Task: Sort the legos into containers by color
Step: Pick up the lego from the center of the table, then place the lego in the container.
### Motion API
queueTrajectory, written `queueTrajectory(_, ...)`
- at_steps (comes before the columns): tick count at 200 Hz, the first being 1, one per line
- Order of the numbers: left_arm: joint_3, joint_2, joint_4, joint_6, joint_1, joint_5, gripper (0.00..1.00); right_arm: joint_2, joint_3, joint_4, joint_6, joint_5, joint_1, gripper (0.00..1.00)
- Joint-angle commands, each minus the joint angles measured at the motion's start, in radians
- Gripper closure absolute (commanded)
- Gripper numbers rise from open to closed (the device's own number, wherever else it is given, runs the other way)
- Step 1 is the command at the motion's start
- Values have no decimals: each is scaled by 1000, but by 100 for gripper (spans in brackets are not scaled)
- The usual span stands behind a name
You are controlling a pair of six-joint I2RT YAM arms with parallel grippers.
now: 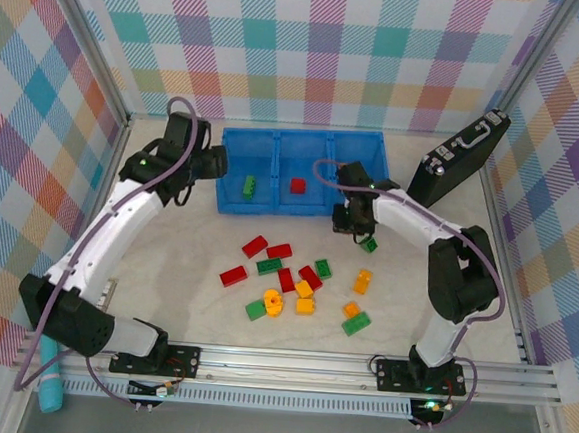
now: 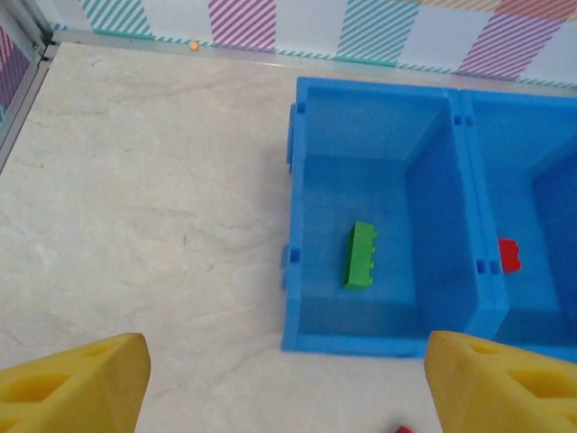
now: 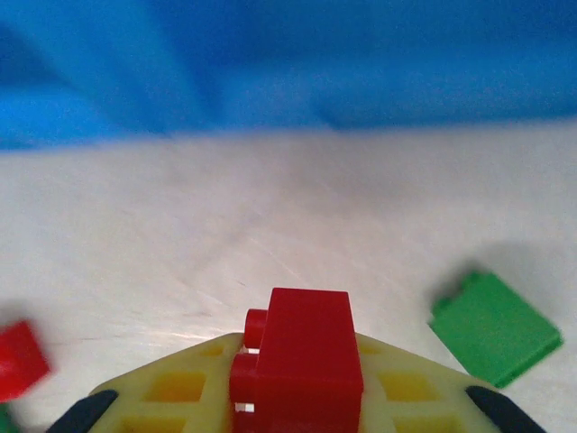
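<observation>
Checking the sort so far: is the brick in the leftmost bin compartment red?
No, the brick in the leftmost compartment is green.

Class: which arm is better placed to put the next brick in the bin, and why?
Right. The right gripper has its jaws shut on a red brick just in front of the blue bin, near the compartment holding another red brick. The left gripper is open and empty.

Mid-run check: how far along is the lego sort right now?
Barely started. Done: one green lego lies in the bin's left compartment, one red lego in the middle one. In hand: the right pincer is shut on a red brick; the left pincer is open and empty. Left: over a dozen red, green and yellow-orange bricks on the table.
</observation>
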Motion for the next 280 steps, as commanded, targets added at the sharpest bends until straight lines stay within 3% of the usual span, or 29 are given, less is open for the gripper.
queueTrajectory(1,-22,-82,-19,94,35,36,19,-5,137,-26,-123,16,15,71)
queueTrajectory(63,-44,-118,-45,145,81,102,18,281,593,-59,-330,32,41,70)
queueTrajectory(101,-66,-138,-49,179,82,170,16,441,783,-109,-361,36,47,69)
queueTrajectory(160,-210,-111,-77,142,80,337,17,549,875,-137,-370,18,67,65)
queueTrajectory(201,-372,-115,-81,-35,74,361,18,563,872,-142,-358,18,70,59)
queueTrajectory(280,-551,-62,-27,-73,-173,256,21,503,882,-122,-364,10,70,46)
